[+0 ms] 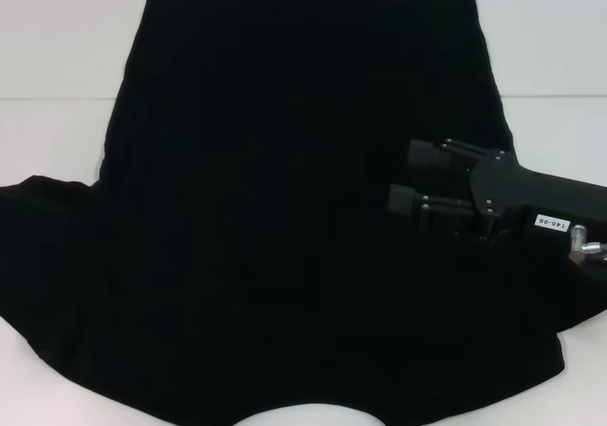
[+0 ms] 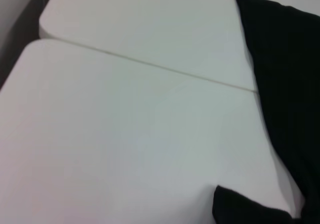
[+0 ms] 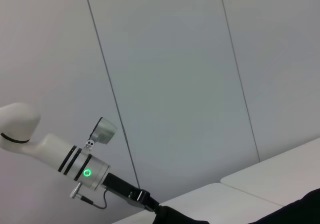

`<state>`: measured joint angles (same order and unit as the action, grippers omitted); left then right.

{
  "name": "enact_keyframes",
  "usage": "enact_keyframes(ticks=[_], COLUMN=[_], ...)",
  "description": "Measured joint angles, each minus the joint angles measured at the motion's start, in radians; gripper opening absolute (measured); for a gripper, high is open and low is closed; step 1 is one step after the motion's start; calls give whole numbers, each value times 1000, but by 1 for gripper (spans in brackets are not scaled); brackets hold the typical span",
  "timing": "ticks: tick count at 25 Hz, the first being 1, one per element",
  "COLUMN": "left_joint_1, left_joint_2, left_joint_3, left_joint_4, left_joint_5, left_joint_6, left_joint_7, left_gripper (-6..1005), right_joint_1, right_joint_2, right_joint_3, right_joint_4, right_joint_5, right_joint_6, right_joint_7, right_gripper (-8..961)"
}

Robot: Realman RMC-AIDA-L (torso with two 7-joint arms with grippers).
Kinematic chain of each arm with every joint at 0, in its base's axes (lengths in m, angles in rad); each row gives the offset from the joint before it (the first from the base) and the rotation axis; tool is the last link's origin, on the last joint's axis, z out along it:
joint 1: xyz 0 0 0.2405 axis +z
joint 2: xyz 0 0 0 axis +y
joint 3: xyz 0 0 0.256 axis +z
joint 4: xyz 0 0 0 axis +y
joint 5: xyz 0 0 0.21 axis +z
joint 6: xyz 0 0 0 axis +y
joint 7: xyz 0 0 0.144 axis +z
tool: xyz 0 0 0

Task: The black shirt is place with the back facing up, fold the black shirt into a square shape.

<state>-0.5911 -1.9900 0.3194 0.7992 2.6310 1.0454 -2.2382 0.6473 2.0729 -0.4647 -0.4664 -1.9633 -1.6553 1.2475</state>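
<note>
The black shirt [image 1: 285,208] is spread flat over the white tabletop [image 1: 57,132] and takes up nearly the whole head view. The curved neckline is at the near edge and the hem is at the far edge. One sleeve trails off to the robot's left. I can't see any fold in it, so my guess is we're right at the start, with the first sleeve or side fold coming up.

The right end effector [image 1: 403,179] sits over the right part of the shirt, pointing inward. Its fingers are spread apart, and it's black on black, so I can't tell if it's touching the fabric. It probably needs to get hold of a side edge or sleeve and carry it toward the middle.

In the left wrist view it's mostly bare tabletop [image 2: 125,134] with a seam line running across it. The shirt [image 2: 285,84] shows along one side, plus a corner of fabric sticking in separately.

The right wrist view looks across at the left arm [image 3: 65,156], which is white with a green light. The left end effector [image 3: 142,198] is down right at the edge of the shirt [image 3: 180,218], but honestly I can't tell if it's open or closed. There's a plain panelled wall [image 3: 175,59] behind it.

Nothing else is in the way that I can see. The only real hassle I'd expect is the floppy fabric bunching up when it gets dragged.
</note>
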Motion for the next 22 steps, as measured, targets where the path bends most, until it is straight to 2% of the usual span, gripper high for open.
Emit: enact_keyframes(ticks=[13, 22], left_joint_1=[-23, -21], left_joint_2=[4, 5], left_joint_3=[25, 22], left_joint_4=[-2, -2], left_joint_5=[1, -6], left_joint_6=[-40, 11], left_joint_7=[1, -8], left_gripper=[56, 66], right_joint_1=[1, 1], right_joint_2=[-1, -3], right_joint_3=[0, 0], right_joint_4=[0, 0], right_joint_5=[0, 0], right_joint_6=[-2, 0], right_joint_7=[6, 6], right_gripper=[823, 815])
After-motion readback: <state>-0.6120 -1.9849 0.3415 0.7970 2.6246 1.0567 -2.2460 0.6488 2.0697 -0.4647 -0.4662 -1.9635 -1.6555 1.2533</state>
